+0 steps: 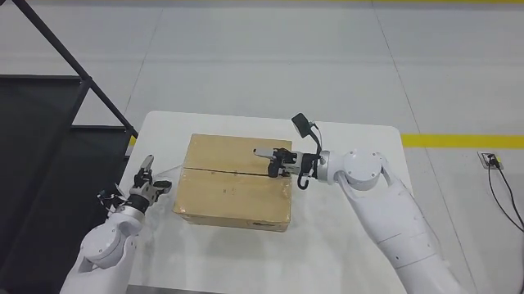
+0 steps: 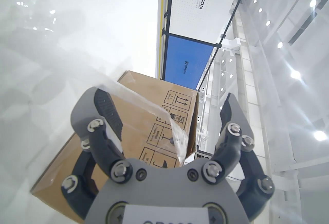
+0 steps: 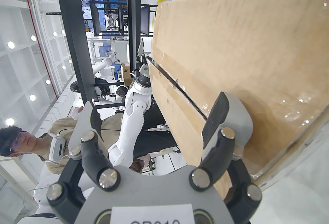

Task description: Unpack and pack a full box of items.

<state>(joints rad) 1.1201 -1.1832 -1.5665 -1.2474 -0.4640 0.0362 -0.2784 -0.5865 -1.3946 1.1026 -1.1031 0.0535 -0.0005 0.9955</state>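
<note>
Box [image 1: 236, 181] sits mid-table, flaps down, its seam [image 1: 233, 169] running 9 to 3 o'clock. My right gripper [image 1: 266, 153] is nearer, jaws wide over the seam's 3 o'clock end. The left gripper [image 1: 154, 174], also wide, hangs off the 9 o'clock side. I'd open from the left.
</note>
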